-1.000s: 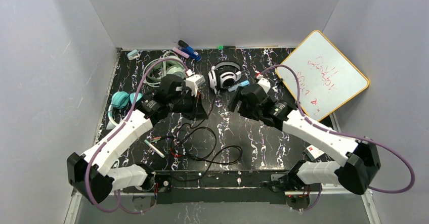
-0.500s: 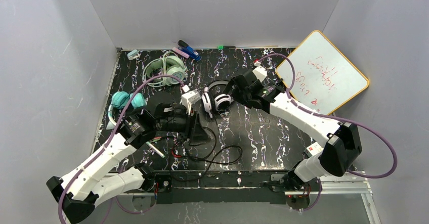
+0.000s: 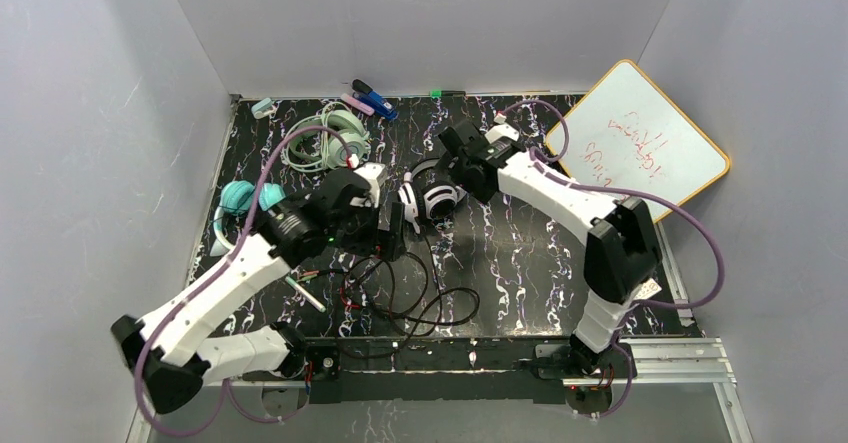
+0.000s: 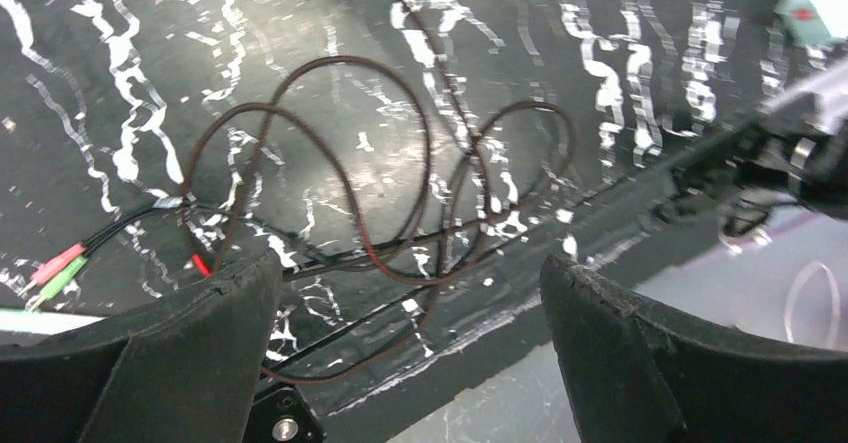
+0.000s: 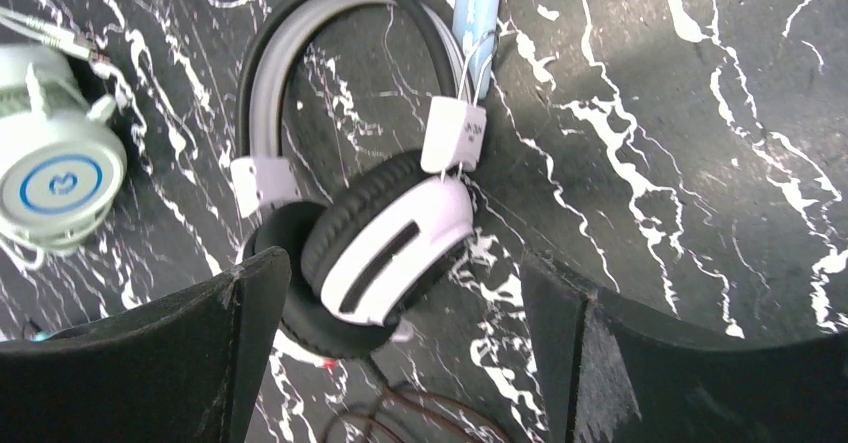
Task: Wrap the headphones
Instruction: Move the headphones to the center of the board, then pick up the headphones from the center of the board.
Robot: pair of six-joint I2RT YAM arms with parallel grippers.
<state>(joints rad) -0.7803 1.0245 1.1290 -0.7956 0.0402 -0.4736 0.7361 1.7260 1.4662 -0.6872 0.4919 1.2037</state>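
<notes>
The black-and-white headphones (image 3: 431, 197) lie mid-table, their white ear cup (image 5: 392, 225) between my right gripper's fingers. That right gripper (image 3: 450, 175) (image 5: 405, 268) hovers open over the cup without touching it. The thin black cable (image 3: 425, 293) (image 4: 400, 163) sprawls in loose loops toward the near edge. My left gripper (image 3: 386, 235) (image 4: 410, 293) hangs open above those loops, holding nothing. The mint-green headphones (image 3: 338, 135) (image 5: 55, 178) sit at the back left. The teal headphones (image 3: 240, 198) lie at the left edge.
A whiteboard (image 3: 640, 148) leans at the back right. Markers (image 3: 370, 98) lie along the far edge, and a blue pen (image 5: 478, 13) rests by the headband. Pens (image 3: 305, 291) and the red and green plugs (image 4: 58, 268) lie near left. The table's near edge (image 4: 560, 253) is close below the left gripper.
My left gripper went from shut to open. The black-and-white headphones slid nearer and leftward. The right arm folded and swung its gripper back over them.
</notes>
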